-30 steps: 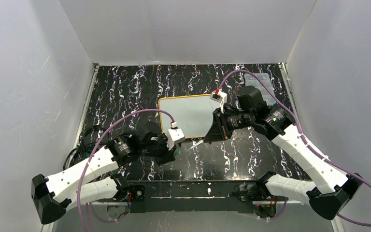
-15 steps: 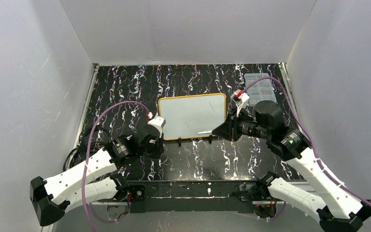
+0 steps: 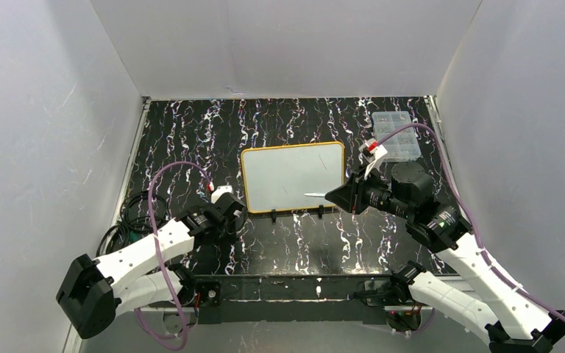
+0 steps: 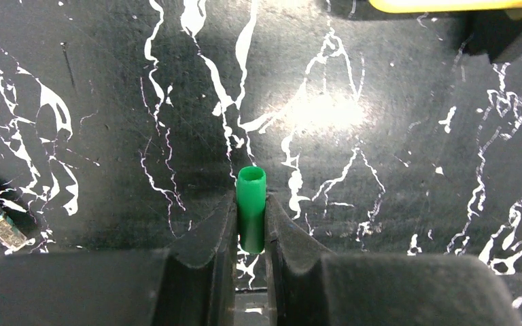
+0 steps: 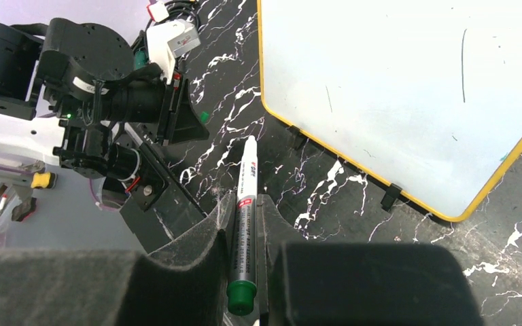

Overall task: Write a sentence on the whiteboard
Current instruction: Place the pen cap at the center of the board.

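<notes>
At the middle of the black marbled table (image 3: 191, 140), the whiteboard (image 3: 292, 177) lies flat, its two clip feet on the near edge. We note the right arm reaching in from the right with its elbow raised and its wrist level. The right gripper (image 5: 245, 204) is closed narrowly on a green-ended marker (image 3: 314, 195), whose tip points left over the board's near right area; we cannot tell if it touches. The left arm lies low, its left gripper (image 4: 251, 204) pinched tight on a green cap (image 4: 251, 187) over bare table, just off the board's near left corner. Open table runs behind the board; a clear box (image 3: 396, 134) sits far right, and cables (image 3: 129, 217) lie along the left edge.
</notes>
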### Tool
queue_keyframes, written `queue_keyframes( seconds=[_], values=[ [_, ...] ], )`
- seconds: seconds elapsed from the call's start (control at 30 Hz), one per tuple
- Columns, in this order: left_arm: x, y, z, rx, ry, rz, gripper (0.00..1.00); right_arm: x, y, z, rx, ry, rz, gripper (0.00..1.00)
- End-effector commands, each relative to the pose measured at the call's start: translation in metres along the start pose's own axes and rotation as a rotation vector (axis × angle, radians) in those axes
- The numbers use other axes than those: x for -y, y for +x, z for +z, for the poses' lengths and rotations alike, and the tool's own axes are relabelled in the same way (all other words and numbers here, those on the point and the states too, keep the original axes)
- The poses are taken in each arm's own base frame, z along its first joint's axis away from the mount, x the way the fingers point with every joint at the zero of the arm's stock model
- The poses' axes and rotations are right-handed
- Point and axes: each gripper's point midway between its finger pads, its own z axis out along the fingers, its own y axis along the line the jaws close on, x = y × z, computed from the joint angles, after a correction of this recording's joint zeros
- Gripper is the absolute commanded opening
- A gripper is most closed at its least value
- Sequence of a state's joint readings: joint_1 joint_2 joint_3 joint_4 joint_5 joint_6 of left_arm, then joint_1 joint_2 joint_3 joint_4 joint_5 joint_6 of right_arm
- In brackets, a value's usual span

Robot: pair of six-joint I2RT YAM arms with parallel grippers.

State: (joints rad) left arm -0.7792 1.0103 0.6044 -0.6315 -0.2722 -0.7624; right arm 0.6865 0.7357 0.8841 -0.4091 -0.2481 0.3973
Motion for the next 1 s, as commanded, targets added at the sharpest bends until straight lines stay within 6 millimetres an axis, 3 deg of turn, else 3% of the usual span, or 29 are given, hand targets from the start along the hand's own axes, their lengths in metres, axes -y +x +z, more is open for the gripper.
queue_keyframes(
  seconds=[0.0, 0.2, 0.4, 0.5, 0.73, 0.97],
  values=[
    [-0.004, 0.002, 0.012, -0.013, -0.019, -0.045, 0.00, 0.000, -0.016, -0.003, 0.080, 0.007, -0.021, 0.01],
    [-0.002, 0.006, 0.021, -0.048, -0.026, -0.034, 0.01, 0.001, -0.015, -0.005, 0.085, 0.013, -0.016, 0.01],
    [-0.007, 0.014, 0.024, -0.068, -0.039, -0.029, 0.12, 0.003, -0.010, -0.007, 0.082, 0.023, -0.008, 0.01],
    [-0.010, 0.015, 0.024, -0.060, -0.044, -0.035, 0.25, 0.005, -0.009, -0.007, 0.084, 0.031, -0.003, 0.01],
    [-0.006, 0.005, 0.013, -0.024, -0.014, -0.041, 0.66, 0.008, -0.010, -0.006, 0.087, 0.045, -0.001, 0.01],
    [-0.003, -0.019, -0.023, 0.034, 0.025, -0.004, 0.87, 0.011, -0.010, -0.005, 0.090, 0.059, 0.003, 0.01]
  ],
)
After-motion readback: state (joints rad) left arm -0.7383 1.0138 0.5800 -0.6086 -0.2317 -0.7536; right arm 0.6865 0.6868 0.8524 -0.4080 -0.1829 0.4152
